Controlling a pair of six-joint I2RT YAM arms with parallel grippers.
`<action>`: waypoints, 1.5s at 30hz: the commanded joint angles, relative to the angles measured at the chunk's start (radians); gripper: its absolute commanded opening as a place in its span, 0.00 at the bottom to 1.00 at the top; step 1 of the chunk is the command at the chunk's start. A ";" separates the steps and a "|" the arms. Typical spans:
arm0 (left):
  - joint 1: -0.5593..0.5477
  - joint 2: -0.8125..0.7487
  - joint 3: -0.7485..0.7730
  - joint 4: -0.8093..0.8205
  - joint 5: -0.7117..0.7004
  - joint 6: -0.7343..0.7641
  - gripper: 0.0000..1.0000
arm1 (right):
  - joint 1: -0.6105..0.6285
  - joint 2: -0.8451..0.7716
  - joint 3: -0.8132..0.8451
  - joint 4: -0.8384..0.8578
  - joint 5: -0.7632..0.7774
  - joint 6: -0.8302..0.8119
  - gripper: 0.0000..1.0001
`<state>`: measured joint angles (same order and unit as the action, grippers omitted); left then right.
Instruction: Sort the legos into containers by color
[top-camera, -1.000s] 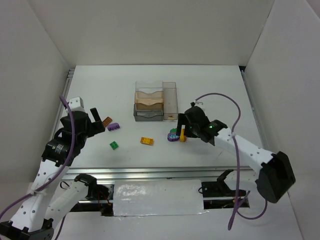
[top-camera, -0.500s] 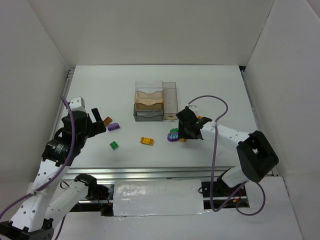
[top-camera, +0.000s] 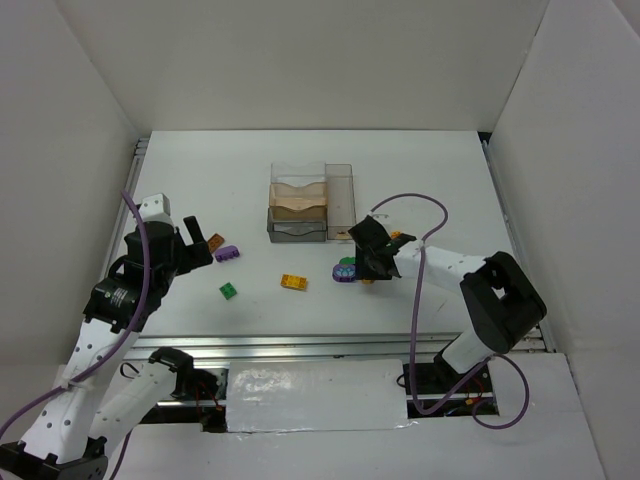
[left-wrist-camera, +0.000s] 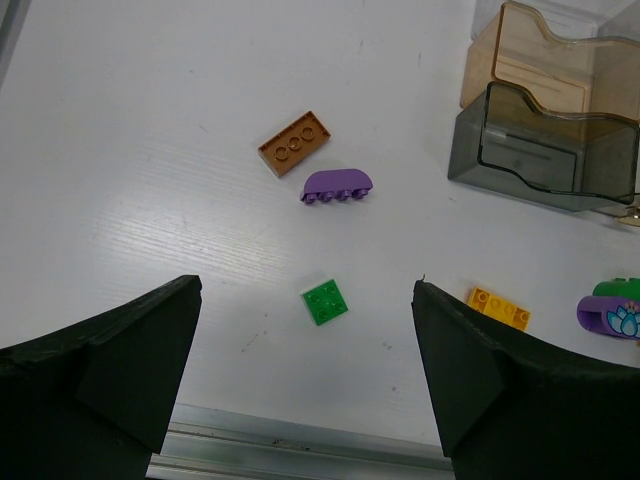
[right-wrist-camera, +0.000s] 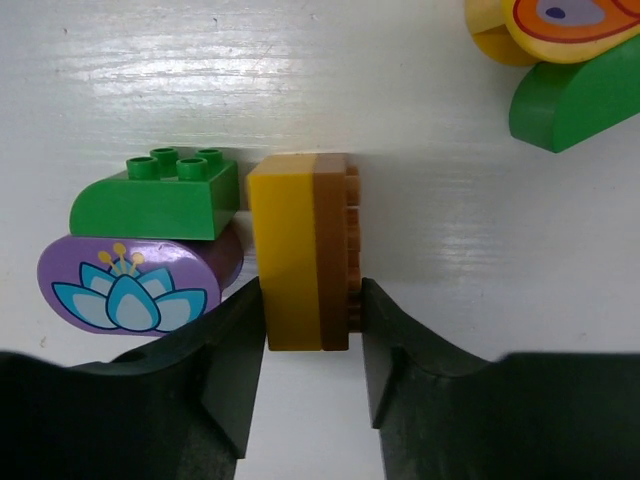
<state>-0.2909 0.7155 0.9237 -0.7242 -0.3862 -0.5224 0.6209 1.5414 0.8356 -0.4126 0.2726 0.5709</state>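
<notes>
My right gripper (right-wrist-camera: 312, 305) is shut on a stacked yellow and orange-brown brick (right-wrist-camera: 305, 250) standing on edge on the table, one finger pressed to each side. Touching that brick's left side is a rounded purple piece with a lotus print (right-wrist-camera: 130, 290) under a green top (right-wrist-camera: 160, 195). In the top view the right gripper (top-camera: 368, 262) sits just below the containers (top-camera: 300, 210). My left gripper (left-wrist-camera: 305, 292) hangs open above a small green brick (left-wrist-camera: 326, 302). Beyond it lie a purple brick (left-wrist-camera: 337, 186) and an orange-brown brick (left-wrist-camera: 295, 143), with a yellow brick (left-wrist-camera: 498, 307) to the right.
A yellow-orange piece on a green rounded block (right-wrist-camera: 560, 95) lies just beyond the right gripper. The clear tan and grey bins (left-wrist-camera: 545, 140) stand mid-table. A metal rail (top-camera: 300, 345) runs along the near edge, and white walls enclose the table.
The right gripper dropped to the table beside the purple piece and shut its fingers onto the yellow and orange-brown brick. The left arm has not moved.
</notes>
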 joint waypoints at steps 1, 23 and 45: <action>0.006 -0.008 0.007 0.048 0.010 0.022 1.00 | -0.006 0.008 0.031 -0.003 0.005 -0.002 0.46; -0.007 0.048 -0.075 0.525 0.915 -0.282 0.97 | 0.494 -0.293 0.184 -0.049 0.216 0.155 0.00; -0.277 0.176 -0.143 0.663 0.814 -0.354 0.69 | 0.637 -0.297 0.287 0.073 0.303 0.144 0.00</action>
<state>-0.5503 0.8867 0.7784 -0.1127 0.4324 -0.8707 1.2488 1.2720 1.0943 -0.4038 0.5587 0.7021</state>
